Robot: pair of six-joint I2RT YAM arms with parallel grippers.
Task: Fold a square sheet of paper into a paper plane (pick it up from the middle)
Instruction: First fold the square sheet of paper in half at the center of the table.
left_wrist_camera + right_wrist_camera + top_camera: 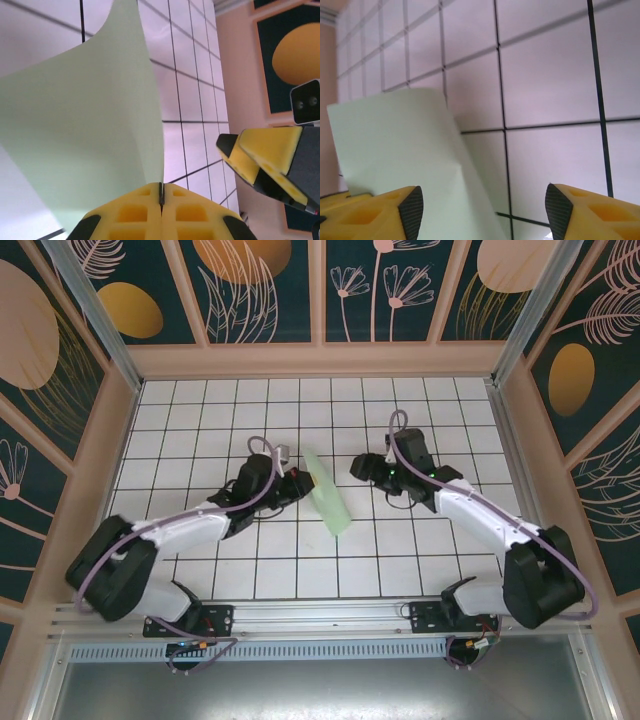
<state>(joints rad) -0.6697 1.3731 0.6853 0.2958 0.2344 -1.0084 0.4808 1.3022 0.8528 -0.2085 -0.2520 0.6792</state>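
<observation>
Pinching paper [85, 130], left gripper [161, 195], in wrist view

We are seeing the pale green sheet of paper [330, 498] in the middle of the top view, looking narrow and slanting from upper left to lower right.

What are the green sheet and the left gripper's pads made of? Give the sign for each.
The sheet looks like thin matte paper: it curves and holds a crease. The left gripper's pads: yellow, moulded with square recesses, probably plastic or rubber.
</observation>
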